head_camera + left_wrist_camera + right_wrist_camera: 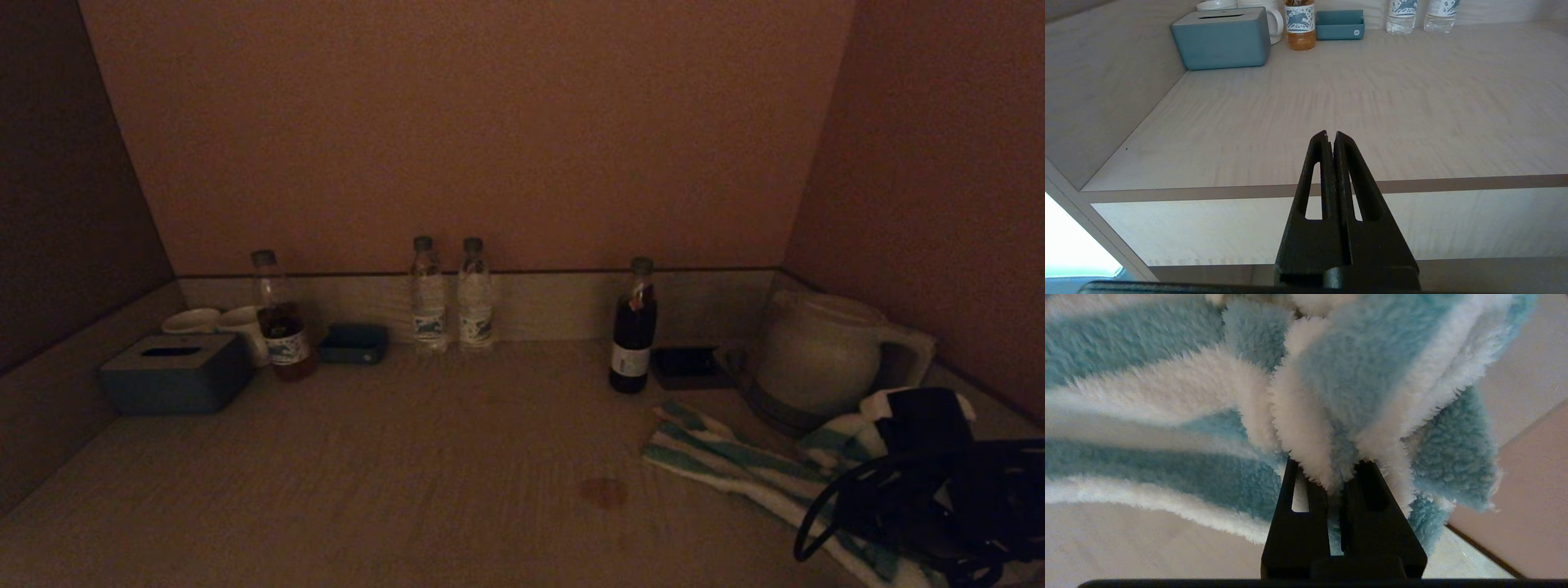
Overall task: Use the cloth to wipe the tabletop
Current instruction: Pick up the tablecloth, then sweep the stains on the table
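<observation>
A fluffy cloth with teal and white stripes lies at the right of the tabletop, one end spread flat and the other bunched up. My right gripper is shut on the bunched end, and the fold sits pinched between the jaws. A brownish stain marks the tabletop just left of the cloth. My left gripper is shut and empty, held off the table's front edge, and does not show in the head view.
Along the back stand a tissue box, two cups, a tea bottle, a small blue tray, two water bottles, a dark bottle, a black tray and a white kettle. Walls close in both sides.
</observation>
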